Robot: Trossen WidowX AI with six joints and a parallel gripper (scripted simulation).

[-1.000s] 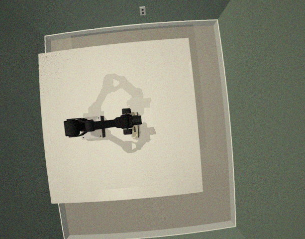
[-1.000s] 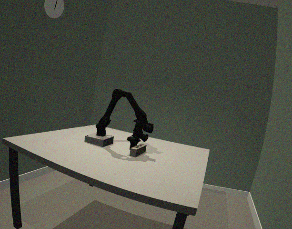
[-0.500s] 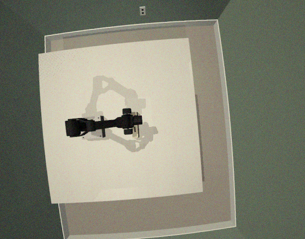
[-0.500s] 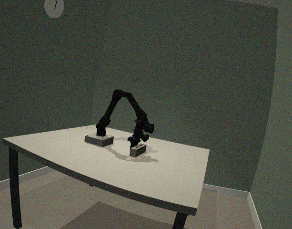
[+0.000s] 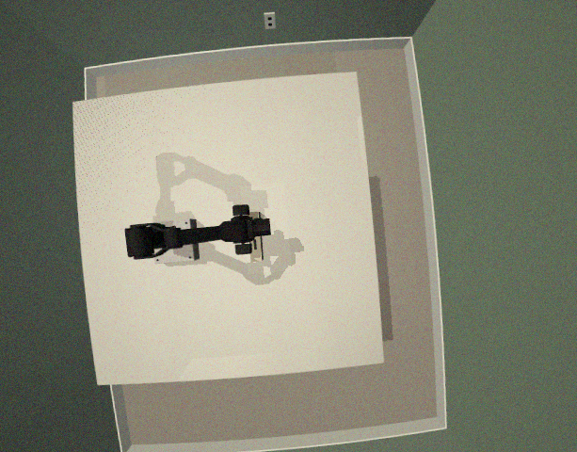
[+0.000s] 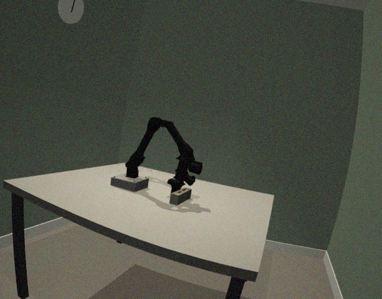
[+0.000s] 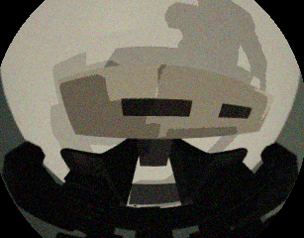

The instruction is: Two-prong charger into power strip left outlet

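Observation:
The power strip (image 5: pixel 257 250) (image 6: pixel 174 199) (image 7: pixel 206 89) stands on the table. In the wrist view it lies crosswise, with a wide dark opening (image 7: pixel 156 107) near its middle and a smaller dark opening (image 7: pixel 235 111) to the right. My gripper (image 6: pixel 175 187) (image 7: pixel 153 134) points down at one long side of the strip and is shut on the charger. The charger (image 7: pixel 153 153) shows as a small dark block between the fingertips, by the strip's lower edge in the wrist view. Its prongs are hidden. I cannot tell whether it touches the strip.
The arm's base box (image 5: pixel 174 255) (image 6: pixel 129 184) stands on the table (image 5: pixel 230 315) (image 6: pixel 197 232), behind the strip. The arm arches above and hides part of the strip from overhead. Arm shadows fall around the strip. A wall socket (image 5: pixel 269 20) is far off.

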